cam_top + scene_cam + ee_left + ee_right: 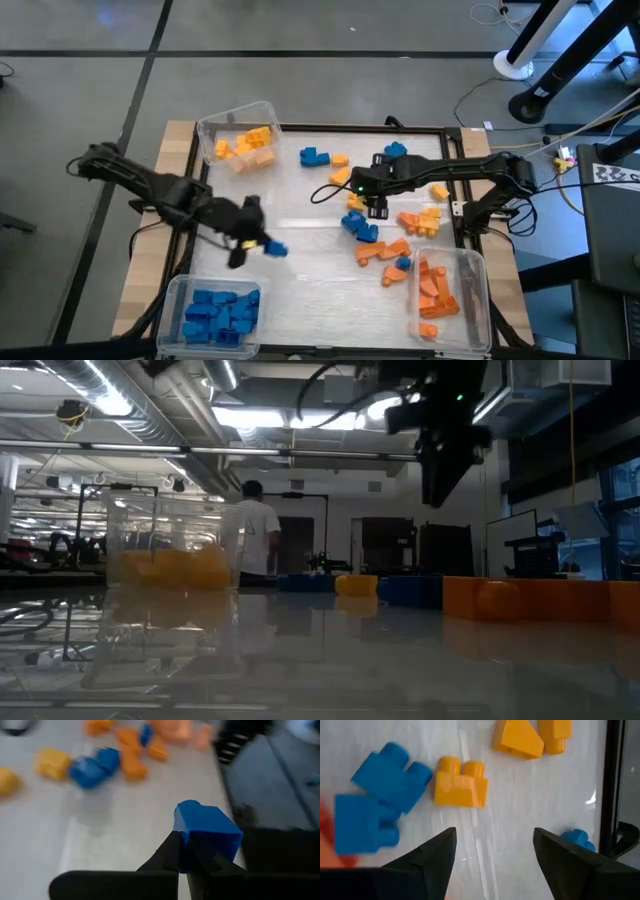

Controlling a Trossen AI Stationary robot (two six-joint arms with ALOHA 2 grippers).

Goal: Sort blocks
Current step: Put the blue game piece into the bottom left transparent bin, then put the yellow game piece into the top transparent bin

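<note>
My left gripper (255, 240) hangs over the table's near left part, above and beside the blue bin, shut on one blue block (276, 249) (206, 831). My right gripper (374, 205) (495, 847) stands open over the middle of the table and holds nothing. Just ahead of its fingers a yellow block (460, 782) and two blue blocks (392, 774) lie flat on the white table top. More loose blue, orange and yellow blocks (385, 250) lie scattered toward the right. In the low view the right gripper (448, 455) hangs clear of the surface. My left gripper pinches the blue block's near end (186, 854) between its two fingertips (170, 856). The fingers slant downward. The block sticks out beyond the tips, studs facing away from the gripper, lifted clear of the table.
Three clear bins stand at the corners: one with yellow blocks (240, 142) far left, one with blue blocks (218, 310) near left, one with orange blocks (445, 290) near right. A dark frame (455, 200) borders the table. A person stands far off in the room (258, 535).
</note>
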